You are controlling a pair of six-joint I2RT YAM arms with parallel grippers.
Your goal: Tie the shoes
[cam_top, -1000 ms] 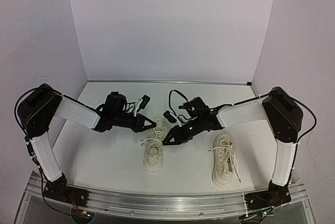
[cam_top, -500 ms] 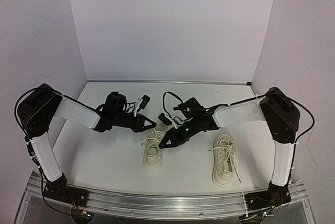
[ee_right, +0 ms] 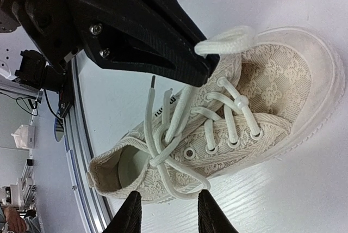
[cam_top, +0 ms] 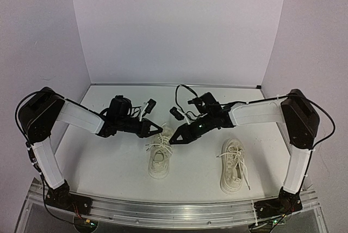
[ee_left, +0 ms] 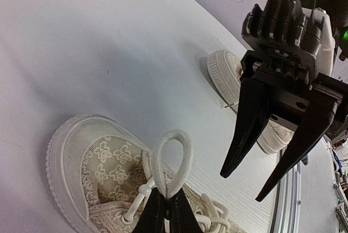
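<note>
The left shoe lies mid-table, a cream lace-patterned sneaker with loose white laces, also in the left wrist view and the right wrist view. My left gripper is shut on a loop of its lace, holding it up above the toe end; in its own view the jaws pinch the loop's base. My right gripper is open and empty just right of the shoe, its fingers straddling the heel side near a loose knot of laces. The right shoe lies apart.
The right gripper's open black fingers hang close in front of the left gripper. The right shoe's toe shows behind them. An aluminium rail runs along the table's near edge. White walls close the back and sides.
My right gripper dipped toward the left shoe, then drew back slightly up and right, staying open. My left gripper has held still with the lace loop.
</note>
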